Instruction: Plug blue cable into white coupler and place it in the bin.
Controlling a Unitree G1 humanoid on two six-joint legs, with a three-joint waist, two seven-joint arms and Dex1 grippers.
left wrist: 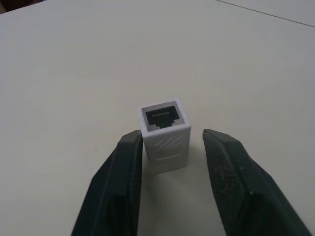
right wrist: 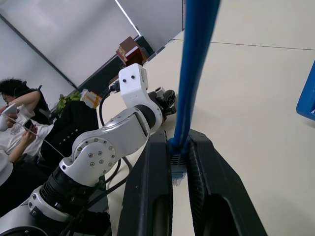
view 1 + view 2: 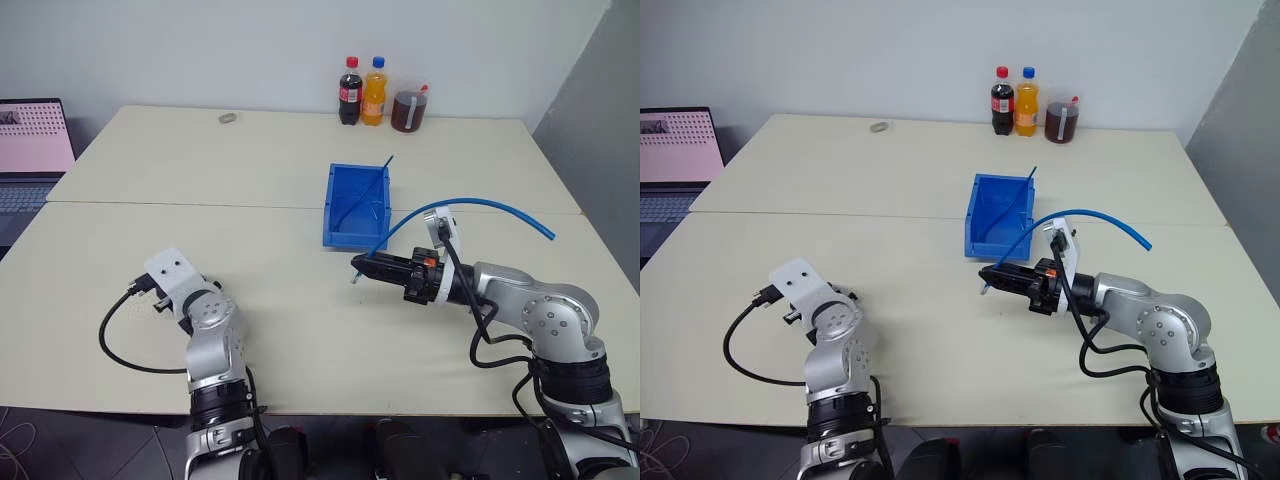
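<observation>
The white coupler (image 1: 165, 132) stands on the table near the front left, its dark socket facing up. My left gripper (image 1: 174, 138) is open around it: one finger (image 1: 129, 162) touches its side, the other finger (image 1: 224, 162) stands a small gap away. Held level above the table's middle, my right gripper (image 3: 358, 266) is shut on the blue cable (image 3: 470, 203) just behind its plug (image 2: 178, 169). From there the cable arcs up and off to the right. The blue bin (image 3: 350, 237) sits just beyond the right gripper's tip, with a thin blue strand (image 3: 388, 165) poking over its far rim.
Two bottles (image 3: 361, 92) and a jug of dark drink (image 3: 408, 108) stand at the table's far edge, with a small grey object (image 3: 228, 118) to their left. A laptop (image 3: 30, 150) sits off the far left. A seated person (image 2: 15, 113) shows beyond the table.
</observation>
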